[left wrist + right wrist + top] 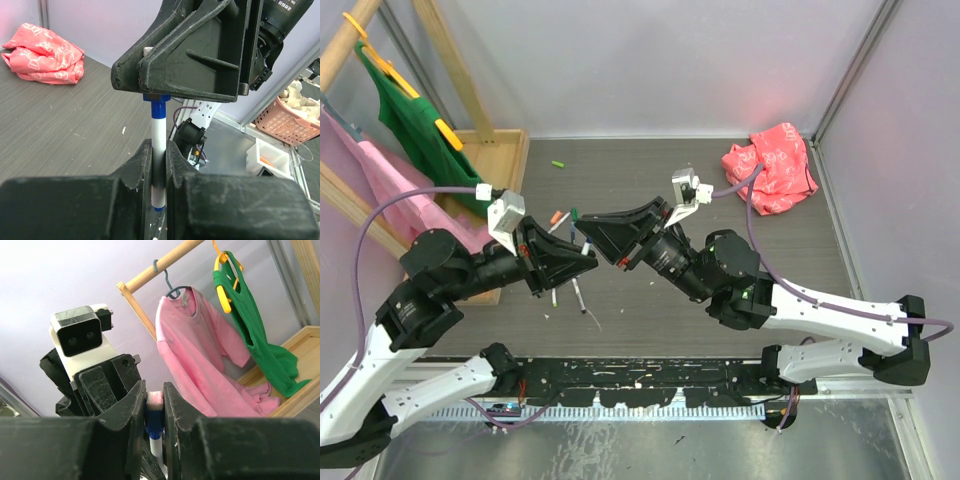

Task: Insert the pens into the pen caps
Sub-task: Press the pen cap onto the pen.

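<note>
My left gripper [159, 150] is shut on a white pen [158, 131] with blue ends, holding it upright. The pen's top end is inside a blue pen cap [158, 101] that my right gripper [155, 395] is shut on. The right wrist view shows the blue cap [155, 420] with a white end between the fingers and the pen barrel [156, 446] below it. In the top view both grippers meet tip to tip [590, 245] above the table's middle. Loose pens [578, 293] with orange and green ends lie on the table under the left arm. A green cap [558, 164] lies far back.
A crumpled red cloth [772, 166] lies at the back right. A wooden clothes rack [470, 150] with green and pink shirts stands at the left. A pink basket [287, 117] sits off the table.
</note>
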### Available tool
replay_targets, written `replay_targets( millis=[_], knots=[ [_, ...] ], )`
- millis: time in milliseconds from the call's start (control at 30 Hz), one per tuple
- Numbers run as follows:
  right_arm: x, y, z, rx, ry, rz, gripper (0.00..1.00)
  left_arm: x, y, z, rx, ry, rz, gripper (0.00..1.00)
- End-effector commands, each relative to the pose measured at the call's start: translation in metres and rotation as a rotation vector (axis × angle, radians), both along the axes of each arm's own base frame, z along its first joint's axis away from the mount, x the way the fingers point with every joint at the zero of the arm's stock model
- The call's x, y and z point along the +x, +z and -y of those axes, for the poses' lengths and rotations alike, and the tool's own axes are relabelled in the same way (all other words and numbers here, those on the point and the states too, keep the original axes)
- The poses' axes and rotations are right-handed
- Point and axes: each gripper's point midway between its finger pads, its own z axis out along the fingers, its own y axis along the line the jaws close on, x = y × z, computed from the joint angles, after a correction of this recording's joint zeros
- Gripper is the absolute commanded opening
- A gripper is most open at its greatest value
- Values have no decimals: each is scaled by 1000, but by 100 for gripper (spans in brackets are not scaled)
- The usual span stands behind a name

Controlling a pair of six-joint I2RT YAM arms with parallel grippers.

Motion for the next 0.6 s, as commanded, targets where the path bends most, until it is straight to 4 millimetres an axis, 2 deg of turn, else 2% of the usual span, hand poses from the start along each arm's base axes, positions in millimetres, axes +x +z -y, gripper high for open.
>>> replay_targets(
  millis=[0, 233, 500, 567],
  knots=[
    [-58, -141, -50, -379, 233, -106, 0, 5, 115, -29, -305, 137, 277, 0],
    [-75, -171, -60, -427, 268, -135, 0, 6, 118, -32, -312, 155, 290, 0],
    [-79, -181, -70, -439, 285, -140, 0, 8, 116, -41, -326, 198, 293, 0],
    [-77, -176, -68, -439, 269, -131, 0, 7, 113, -38, -307, 184, 290, 0]
  ],
)
